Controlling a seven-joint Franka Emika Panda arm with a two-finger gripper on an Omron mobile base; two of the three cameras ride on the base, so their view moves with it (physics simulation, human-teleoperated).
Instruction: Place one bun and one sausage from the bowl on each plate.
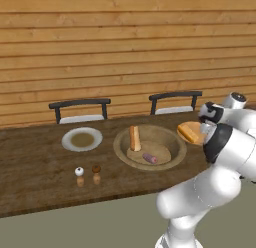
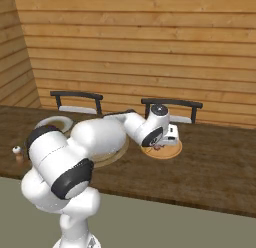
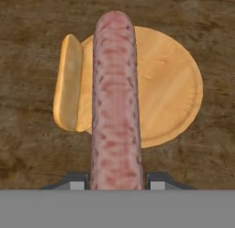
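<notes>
A home dining corner of a kitchen, by the look of it: warm horizontal wood planks panel the wall (image 1: 125, 37), and a long dark wooden worktop (image 1: 35, 177) runs across the room. Two dark-framed chairs (image 1: 80, 109) are tucked in at its far side, toward twelve o'clock. A plate (image 1: 82, 139), a bowl (image 1: 150, 147) of food and salt and pepper shakers (image 1: 80, 176) are laid out as for a meal.

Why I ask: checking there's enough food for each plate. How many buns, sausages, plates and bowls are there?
Buns: 2, bowl bun, plated bun
Sausages: 2, bowl sausage, gripped sausage
Plates: 2, white-rimmed plate, tan plate
Bowls: 1, tan-olive bowl
Total: 7
</notes>
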